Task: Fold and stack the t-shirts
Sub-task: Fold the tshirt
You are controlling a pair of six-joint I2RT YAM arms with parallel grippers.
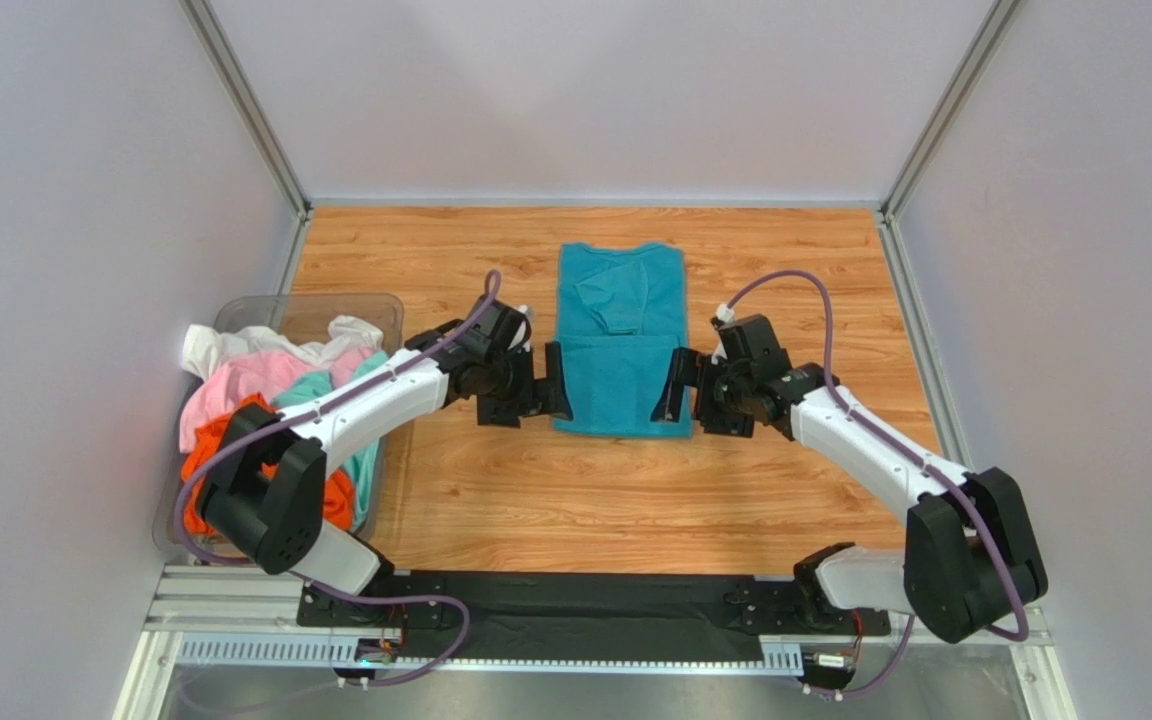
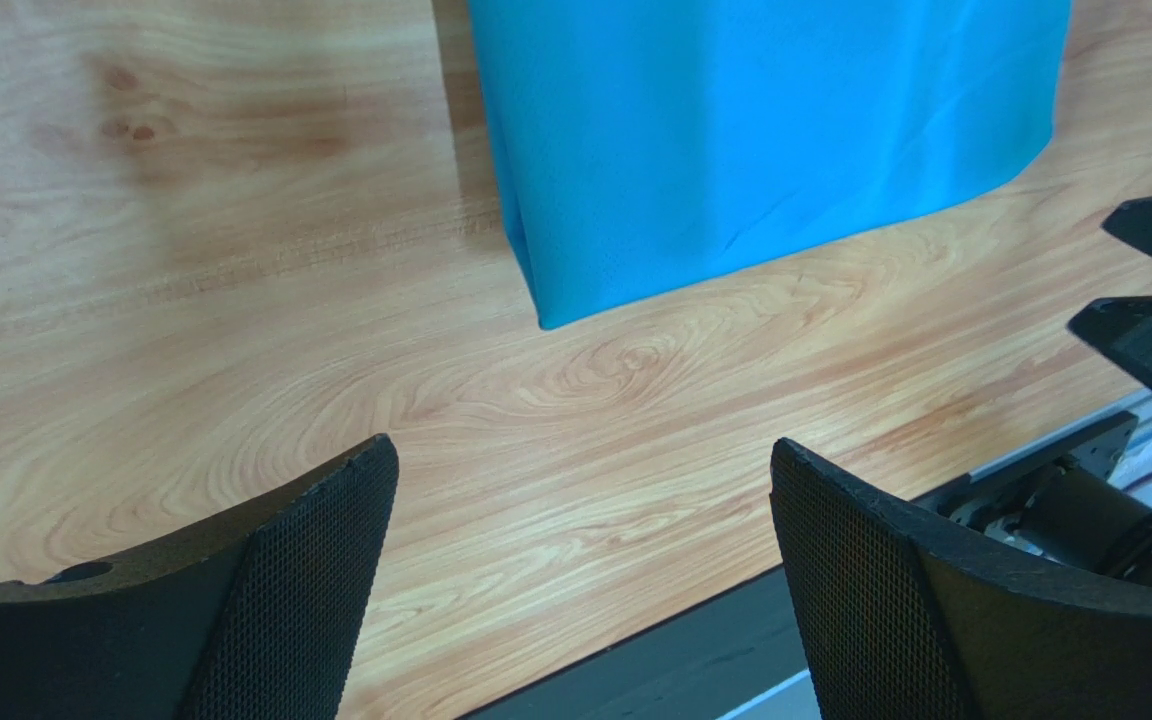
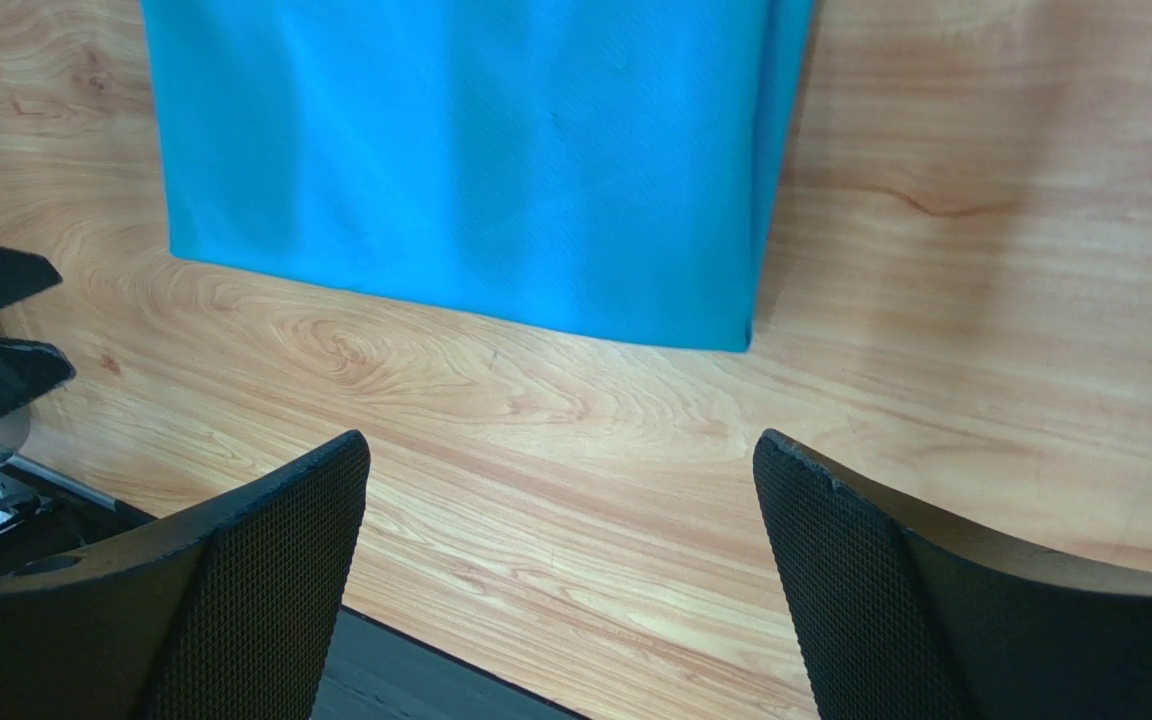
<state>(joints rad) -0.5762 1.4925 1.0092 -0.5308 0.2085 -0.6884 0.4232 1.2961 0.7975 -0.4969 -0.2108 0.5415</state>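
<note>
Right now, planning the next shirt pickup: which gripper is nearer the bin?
Left. The left gripper hangs between the bin and the teal shirt's left edge; the right gripper is beyond the shirt's right edge, farther away.

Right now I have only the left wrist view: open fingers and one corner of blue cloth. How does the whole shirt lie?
Observer: The top view shows the teal shirt folded into a narrow rectangle, flat on the table.
Operator: Where's the right hand?
Observer: The right hand is open at the shirt's near right corner, opposite the left hand at the near left corner. Neither holds cloth.
Operator: Any other shirts?
Observer: Yes, white, pink, orange and aqua shirts are heaped in a clear bin at the table's left edge.
</note>
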